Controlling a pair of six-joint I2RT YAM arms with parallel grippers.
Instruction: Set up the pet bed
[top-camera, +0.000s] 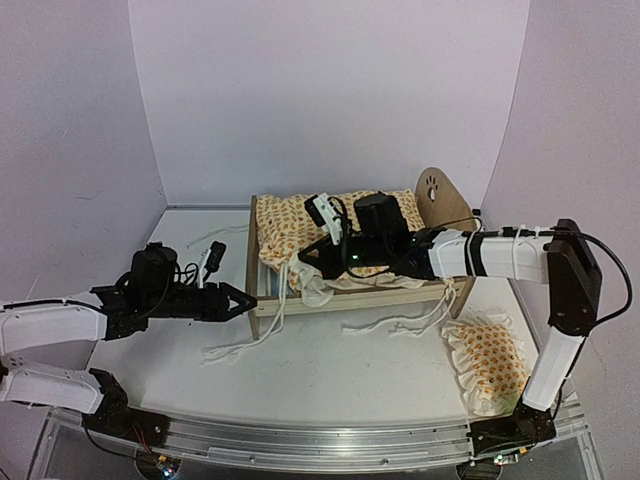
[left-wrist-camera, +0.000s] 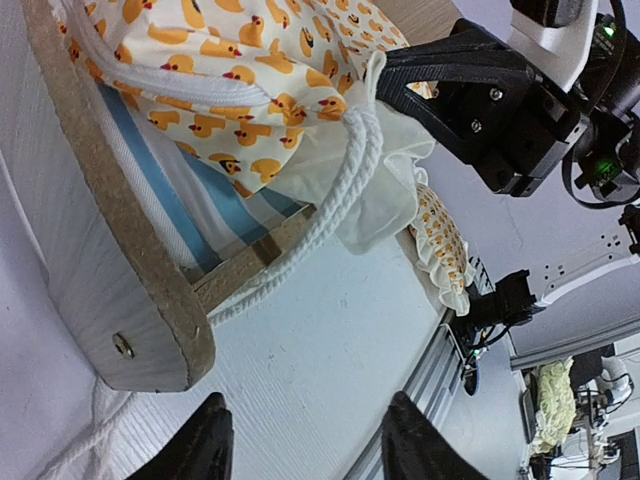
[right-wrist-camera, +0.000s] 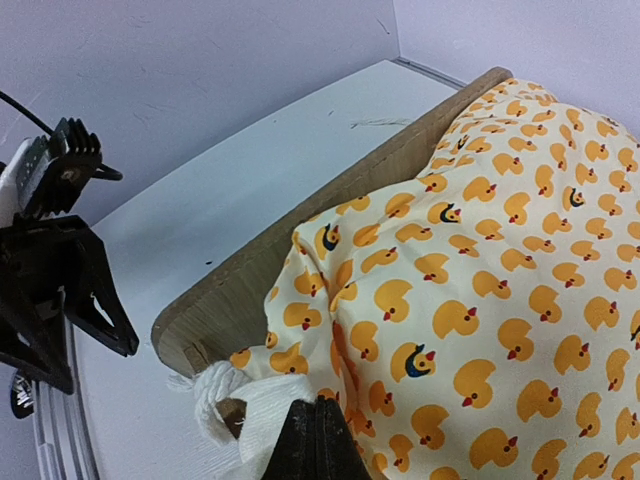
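1. Saw the table (top-camera: 330, 390) carrying the pet bed (top-camera: 437, 192) toward its back middle; striped mattress (left-wrist-camera: 190, 200) in.
2. Found the quilt (top-camera: 290, 225) heaped on the bed; judged spreading unfinished.
3. Noted the pillow (top-camera: 490, 360) off the bed, near right; placing left.
4. Found right tool (right-wrist-camera: 315, 425) pinched onto the quilt's ruffle; left tool (left-wrist-camera: 305, 435) half-spread, empty, beside the bed's end.
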